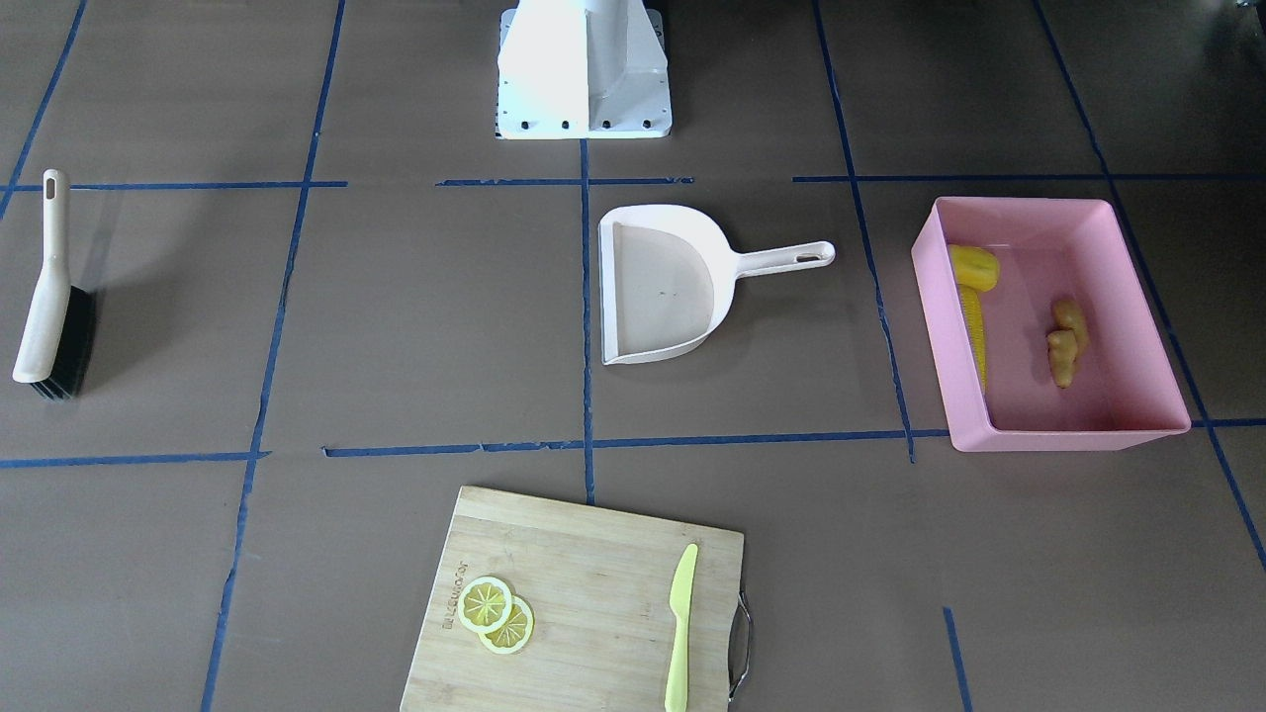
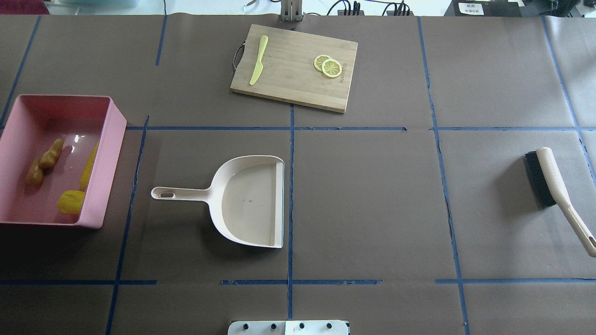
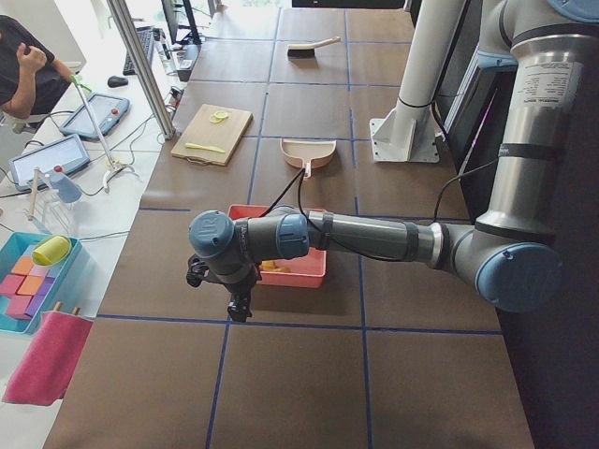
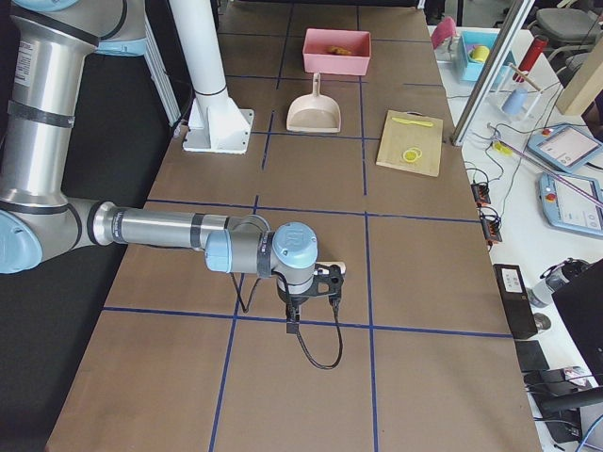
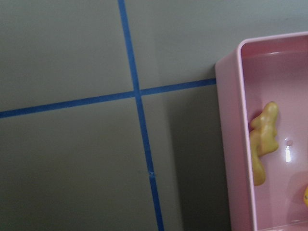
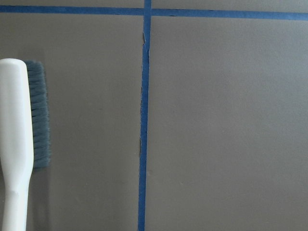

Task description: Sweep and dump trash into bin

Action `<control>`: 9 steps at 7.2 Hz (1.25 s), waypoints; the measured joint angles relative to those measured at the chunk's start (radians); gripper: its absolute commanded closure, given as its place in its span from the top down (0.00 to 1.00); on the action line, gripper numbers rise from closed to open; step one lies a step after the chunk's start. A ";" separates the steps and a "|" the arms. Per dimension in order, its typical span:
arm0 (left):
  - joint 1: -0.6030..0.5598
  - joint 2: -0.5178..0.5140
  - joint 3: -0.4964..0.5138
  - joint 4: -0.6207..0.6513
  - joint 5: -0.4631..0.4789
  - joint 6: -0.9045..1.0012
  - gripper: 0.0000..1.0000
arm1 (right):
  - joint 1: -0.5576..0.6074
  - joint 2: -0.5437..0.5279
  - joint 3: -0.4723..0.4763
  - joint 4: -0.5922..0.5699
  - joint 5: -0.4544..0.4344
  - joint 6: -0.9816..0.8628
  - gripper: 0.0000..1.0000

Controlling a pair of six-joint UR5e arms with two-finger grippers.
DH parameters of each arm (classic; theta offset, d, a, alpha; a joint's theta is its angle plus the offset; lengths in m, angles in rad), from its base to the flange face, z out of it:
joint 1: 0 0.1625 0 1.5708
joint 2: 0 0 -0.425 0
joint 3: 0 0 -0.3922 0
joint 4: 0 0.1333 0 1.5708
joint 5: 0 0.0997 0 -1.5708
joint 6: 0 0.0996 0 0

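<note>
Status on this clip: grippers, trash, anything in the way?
Left gripper beside bin, right gripper by brush; both open. Corn, potato, ginger in bin. Dustpan empty. No obstruction seen.

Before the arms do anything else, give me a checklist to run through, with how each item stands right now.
1. Trash in the large shallow pink plastic tub: the long yellow corn cob, rounded yellow potato-like lump and knobbly tan ginger root all lie inside: ok.
2. Cream plastic dustpan with a handle empty, flat on the brown table: ok.
3. Cream-handled brush with black bristles lying on the table, in no gripper: ok.
4. Round lemon slices and lime-green plastic knife on the bamboo cutting board: ok.
5. Left gripper and right gripper open or shut: both open.
</note>
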 measured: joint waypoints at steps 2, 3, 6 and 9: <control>-0.004 0.000 0.000 -0.010 0.107 -0.045 1.00 | -0.001 0.008 -0.010 0.006 0.000 -0.001 1.00; -0.005 0.005 0.004 -0.021 0.122 -0.057 1.00 | -0.001 0.019 -0.020 0.006 -0.004 -0.003 1.00; -0.004 0.012 0.043 -0.034 0.032 -0.062 1.00 | 0.000 0.030 -0.036 0.004 -0.001 -0.007 1.00; -0.003 0.011 0.045 -0.039 0.018 -0.063 1.00 | -0.001 0.042 -0.051 0.004 0.002 -0.005 1.00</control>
